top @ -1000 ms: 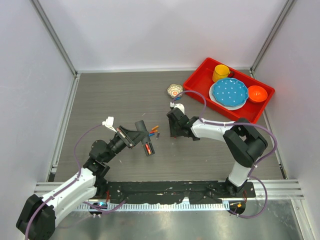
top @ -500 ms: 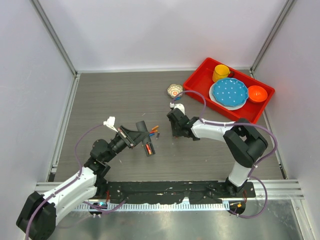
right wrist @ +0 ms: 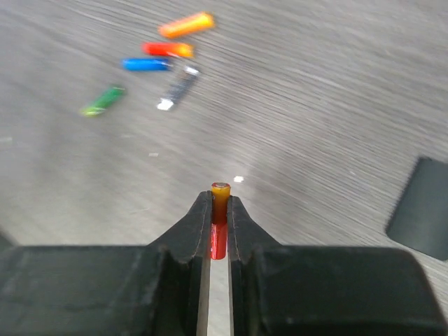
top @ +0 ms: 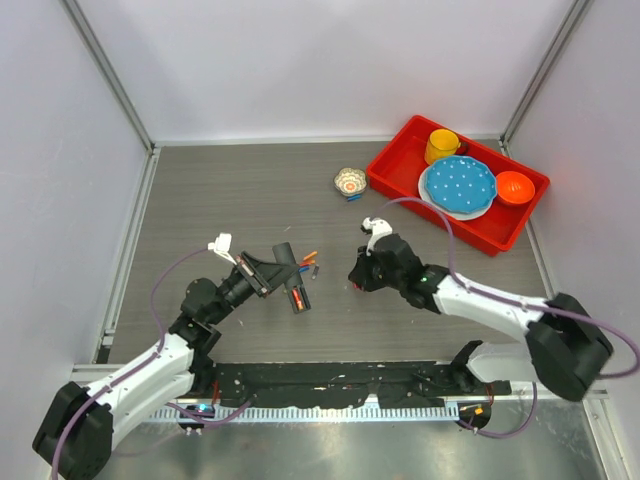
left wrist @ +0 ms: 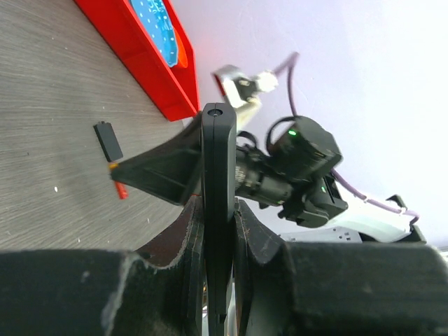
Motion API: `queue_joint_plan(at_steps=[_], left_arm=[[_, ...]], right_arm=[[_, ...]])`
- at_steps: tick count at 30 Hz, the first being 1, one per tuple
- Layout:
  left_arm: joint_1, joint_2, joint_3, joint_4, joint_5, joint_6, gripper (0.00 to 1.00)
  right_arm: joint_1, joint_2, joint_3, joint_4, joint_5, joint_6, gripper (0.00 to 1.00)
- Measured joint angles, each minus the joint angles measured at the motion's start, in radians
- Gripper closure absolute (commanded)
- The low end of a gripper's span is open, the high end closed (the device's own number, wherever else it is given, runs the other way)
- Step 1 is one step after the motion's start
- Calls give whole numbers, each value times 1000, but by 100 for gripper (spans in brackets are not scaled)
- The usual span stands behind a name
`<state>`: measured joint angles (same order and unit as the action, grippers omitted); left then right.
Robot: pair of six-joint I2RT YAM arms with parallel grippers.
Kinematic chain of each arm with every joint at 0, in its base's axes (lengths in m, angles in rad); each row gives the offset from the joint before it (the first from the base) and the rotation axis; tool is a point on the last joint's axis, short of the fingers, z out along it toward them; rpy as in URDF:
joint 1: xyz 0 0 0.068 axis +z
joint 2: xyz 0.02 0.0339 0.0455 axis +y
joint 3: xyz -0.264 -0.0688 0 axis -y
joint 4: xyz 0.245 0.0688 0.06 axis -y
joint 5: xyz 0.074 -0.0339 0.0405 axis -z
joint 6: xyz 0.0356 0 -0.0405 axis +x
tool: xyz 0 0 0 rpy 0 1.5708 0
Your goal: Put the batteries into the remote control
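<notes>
Red at the base and orange at the tip, a single battery [right wrist: 220, 192] stands pinched upright between the closed fingers of the right gripper [right wrist: 220, 210], poised above the grey wood-grain table [right wrist: 315, 84]. The loose batteries [right wrist: 157, 59], in orange, red, blue, green and grey, lie scattered in the upper left of the right wrist view. Left of centre in the overhead view, the left gripper [left wrist: 217, 224] clamps the remote control [left wrist: 217, 147] edge-on between shut fingers. It is raised and angled toward the other arm, seemingly to present its recess for loading. A red sliver [top: 296, 297] on the remote suggests one cell may be seated. A flat black piece [right wrist: 420, 210], probably the battery cover, lies on the table at the right edge of the right wrist view. The red tray [top: 398, 165] of crockery sits in the upper right of the overhead view, well apart.
</notes>
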<state>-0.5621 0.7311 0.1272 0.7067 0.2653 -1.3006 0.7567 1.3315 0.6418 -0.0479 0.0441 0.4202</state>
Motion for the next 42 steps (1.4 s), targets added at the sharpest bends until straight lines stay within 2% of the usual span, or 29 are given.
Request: queue_joint_plan(at_steps=[3,6,14,22,33,37,42], left_arm=[[0,0,0,2,0,0,100],[0,6,0,16,1,0,100],[0,24,-1,59,15,0,100],[0,31,-3,92,24,0,100],[0,52,-29,146,49,-1,100],[0,51,-40,150,48,-1,100],[0,39,-41,150,48,0,100]], right_arm=[[0,-141,-53,69,-86,-13,99],[0,-214,-61,106,-154,-48,99],[5,-233,-63,123,-238,-110,99],[42,-232,-62,101,-204,-153,99],[132,-133,56,-56,35,-259,99],[183,-185,4,19,36,-352,99],[238,-383,-179,172,-19,-452,99]])
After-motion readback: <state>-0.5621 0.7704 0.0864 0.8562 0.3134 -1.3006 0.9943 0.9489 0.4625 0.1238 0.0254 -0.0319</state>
